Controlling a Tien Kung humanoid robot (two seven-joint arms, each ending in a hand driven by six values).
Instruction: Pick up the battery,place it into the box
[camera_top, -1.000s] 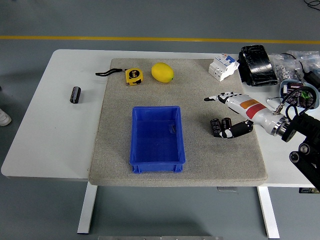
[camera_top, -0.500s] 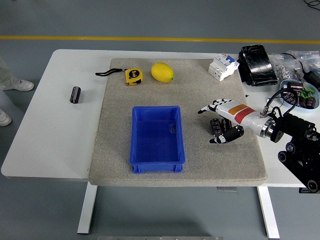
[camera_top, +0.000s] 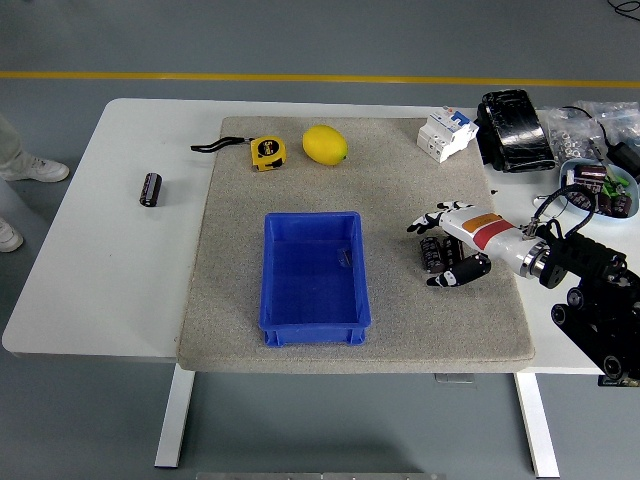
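Head view: the right robot hand (camera_top: 447, 250) sits over the battery (camera_top: 434, 253) at 3 o'clock from the blue box (camera_top: 315, 277), fingers half curled around it; a firm grip cannot be told. Compared with a second ago, the robot hand has slid toward 9 o'clock and closed in, so lifting likely comes next. Another battery (camera_top: 150, 189) lies on the counter (camera_top: 100, 260) at 10 o'clock.

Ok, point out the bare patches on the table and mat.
Free: mat left of the blue box; white table below the lone battery. Crowded: the table's far right corner, and around the right hand over the batteries.
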